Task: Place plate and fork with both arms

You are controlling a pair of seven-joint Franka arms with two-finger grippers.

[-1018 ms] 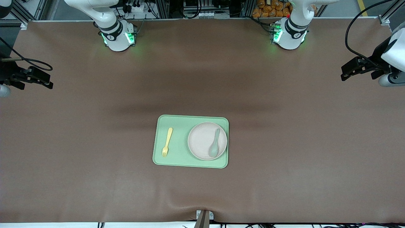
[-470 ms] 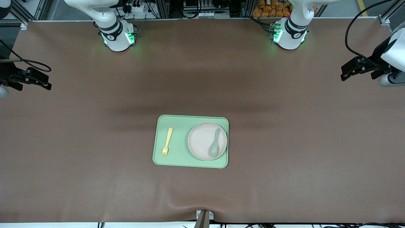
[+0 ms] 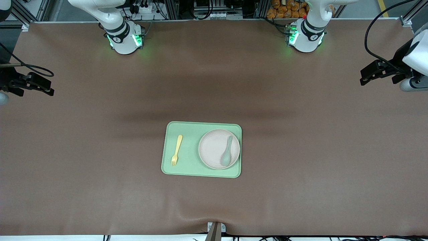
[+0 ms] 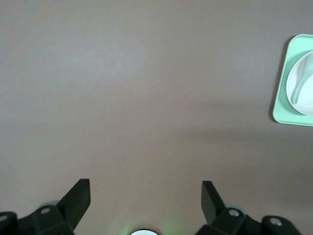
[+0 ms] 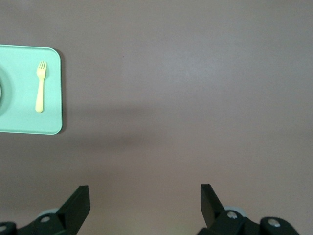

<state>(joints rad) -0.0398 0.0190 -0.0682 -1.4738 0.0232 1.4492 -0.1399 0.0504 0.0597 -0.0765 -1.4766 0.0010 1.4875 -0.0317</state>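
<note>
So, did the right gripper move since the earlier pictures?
Yes. The right gripper, open over bare table at the right arm's end, has drawn back toward the table's edge, farther from the tray, which stayed put.

No text, label, brand, number or sign can be read on anything in view.

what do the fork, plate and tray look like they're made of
The fork: likely plastic, matte pale yellow, one moulded piece.
The plate: looks like matte plastic or melamine, beige-pink, no glaze shine; ceramic cannot be ruled out.
The tray: probably plastic too, flat light green with rounded moulded corners.
</note>
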